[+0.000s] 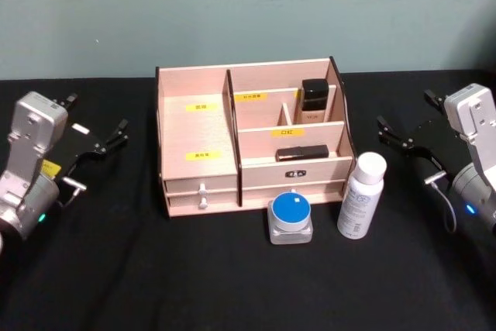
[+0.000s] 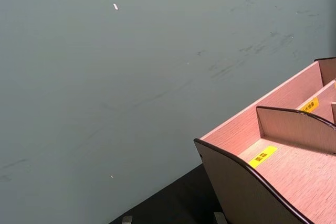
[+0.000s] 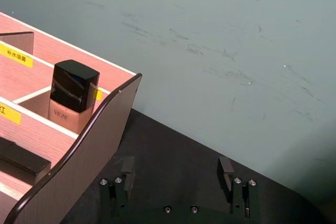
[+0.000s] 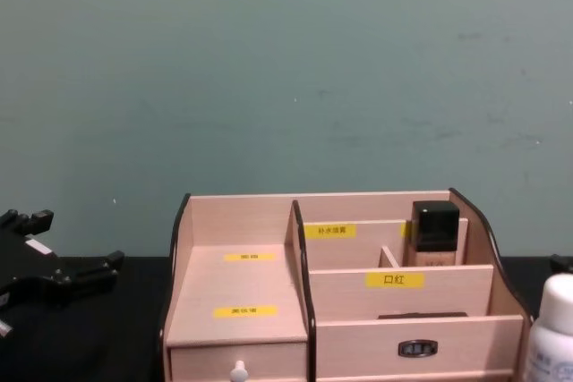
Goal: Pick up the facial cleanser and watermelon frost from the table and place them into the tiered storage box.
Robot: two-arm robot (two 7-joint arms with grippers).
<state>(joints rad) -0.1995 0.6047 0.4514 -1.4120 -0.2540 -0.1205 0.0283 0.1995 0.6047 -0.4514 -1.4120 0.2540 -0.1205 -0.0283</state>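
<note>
Black cloth table [image 1: 116, 277], head view: light-wood tiered storage box [image 1: 194, 125] with dark edges and yellow labels sits mid-frame, two small drawers facing the camera. On the table just right of its front corner stands the facial cleanser [image 1: 361, 195] (white cylindrical bottle, white cap, upright). Just in front of the box, lower centre, sits the watermelon frost [image 1: 291, 218] (small clear square jar, round blue lid), near the cleanser but apart from it. Inside the box: a beige bottle [image 1: 314, 104] with a black cap stands in the back-right compartment, and a black flat bar [image 1: 301, 153] lies one tier lower. The left gripper [image 1: 97, 114] at mid-left and the right gripper [image 1: 405, 111] at mid-right are both spread wide, holding nothing, well apart from the box.

Left wrist view: box corner and two yellow labels; the gripper's two tips are set apart.

Right wrist view: fingers wide over bare table, beside the box's end wall.

Chest view: box at bottom centre, cleanser at the lower right edge, left gripper lower left, spread.
</note>
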